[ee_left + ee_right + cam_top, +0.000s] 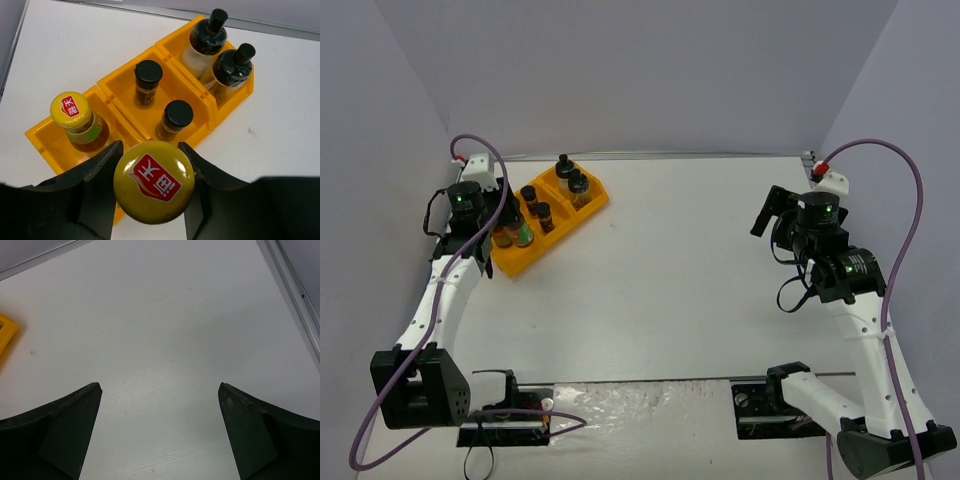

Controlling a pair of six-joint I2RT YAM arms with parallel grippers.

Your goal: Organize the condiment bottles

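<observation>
The left pincer [150, 152] is clamping the yellow-capped sauce bottle [154, 181], which is hanging upright below it over the end compartment of the orange tray [44, 142], just beside its twin [75, 116], while the right pincer [160, 390] is gaping apart, well away across the desk [165, 315].

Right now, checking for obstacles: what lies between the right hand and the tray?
Only bare table from right hand to tray, per the top view.
</observation>
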